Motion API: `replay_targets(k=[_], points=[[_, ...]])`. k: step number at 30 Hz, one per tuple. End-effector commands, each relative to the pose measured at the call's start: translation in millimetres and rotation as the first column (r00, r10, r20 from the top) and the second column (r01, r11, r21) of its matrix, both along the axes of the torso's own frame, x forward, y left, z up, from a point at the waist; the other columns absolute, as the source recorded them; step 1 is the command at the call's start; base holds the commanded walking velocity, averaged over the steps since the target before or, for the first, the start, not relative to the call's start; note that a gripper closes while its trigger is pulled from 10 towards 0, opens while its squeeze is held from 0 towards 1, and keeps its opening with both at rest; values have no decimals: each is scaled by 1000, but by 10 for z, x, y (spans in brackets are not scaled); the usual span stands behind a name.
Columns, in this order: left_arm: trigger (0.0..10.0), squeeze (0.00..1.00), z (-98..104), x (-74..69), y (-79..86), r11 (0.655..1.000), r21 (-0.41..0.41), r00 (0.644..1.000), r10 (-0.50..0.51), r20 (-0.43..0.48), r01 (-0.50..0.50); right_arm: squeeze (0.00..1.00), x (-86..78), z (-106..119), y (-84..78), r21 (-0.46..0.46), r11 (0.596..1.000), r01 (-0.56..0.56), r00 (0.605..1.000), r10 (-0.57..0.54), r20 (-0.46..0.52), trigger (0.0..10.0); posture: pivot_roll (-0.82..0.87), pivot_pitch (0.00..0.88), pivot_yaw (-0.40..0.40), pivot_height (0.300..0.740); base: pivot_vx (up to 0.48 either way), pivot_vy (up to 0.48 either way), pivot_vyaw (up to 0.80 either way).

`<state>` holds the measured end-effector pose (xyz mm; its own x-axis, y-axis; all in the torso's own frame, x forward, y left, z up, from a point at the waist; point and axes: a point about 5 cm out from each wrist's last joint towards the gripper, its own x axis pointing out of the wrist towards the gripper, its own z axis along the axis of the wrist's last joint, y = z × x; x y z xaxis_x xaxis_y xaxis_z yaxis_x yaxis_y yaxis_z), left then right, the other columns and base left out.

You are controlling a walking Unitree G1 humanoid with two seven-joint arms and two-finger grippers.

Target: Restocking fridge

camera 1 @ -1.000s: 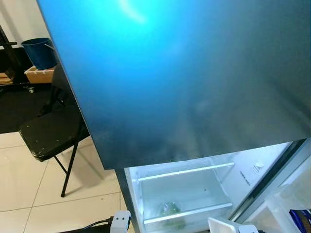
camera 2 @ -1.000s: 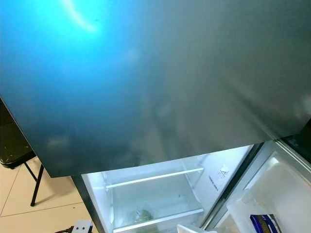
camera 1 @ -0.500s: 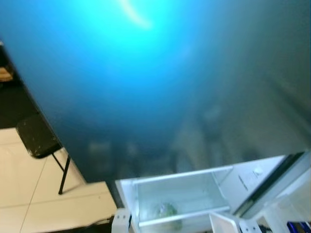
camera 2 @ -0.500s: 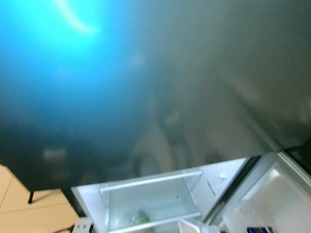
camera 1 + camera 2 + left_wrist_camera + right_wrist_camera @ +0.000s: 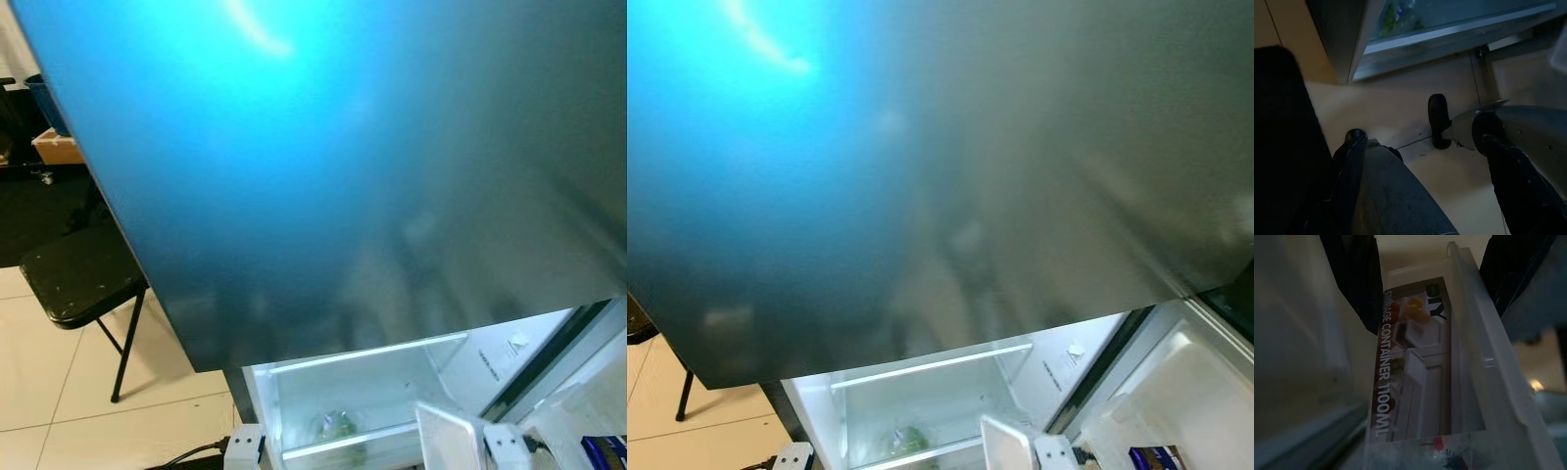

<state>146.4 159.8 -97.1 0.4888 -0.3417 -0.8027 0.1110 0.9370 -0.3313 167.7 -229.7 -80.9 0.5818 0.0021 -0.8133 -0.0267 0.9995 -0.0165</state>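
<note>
The robot stands close before the dark, glossy fridge door [image 5: 372, 166], whose lit lower compartment [image 5: 921, 401] lies open below, evidently so that stock can go in; a clear plastic storage container with a printed label [image 5: 1420, 377] is carried at the compartment's mouth, upright beside the white shelf rail [image 5: 372, 350]; the right tool [image 5: 1425, 293] appears pinched on it, black fingers [image 5: 1356, 279] flanking its sides, though the dim view leaves some doubt; a green leafy item [image 5: 338, 425] already rests inside; the left tool [image 5: 1420, 161] hangs low over the tiled floor [image 5: 1400, 107], fingers spread, idle.
</note>
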Motion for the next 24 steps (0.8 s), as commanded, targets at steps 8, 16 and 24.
replay_targets(k=[8,16,24], points=[[10000,0,94,112,-222,927,4,920,-372,127,374,0,139,154,-252,33,996,85,991,-88,99,10000,-40,0,-40,740,0,0,0],[10000,0,223,332,-310,840,114,807,-542,237,530,0,165,205,-360,59,986,153,979,-160,128,10000,-38,0,-38,740,0,0,0],[10000,0,323,497,-304,844,173,783,-535,318,507,0,199,281,-502,155,949,275,939,-300,171,10000,-34,0,-39,740,0,0,0]])
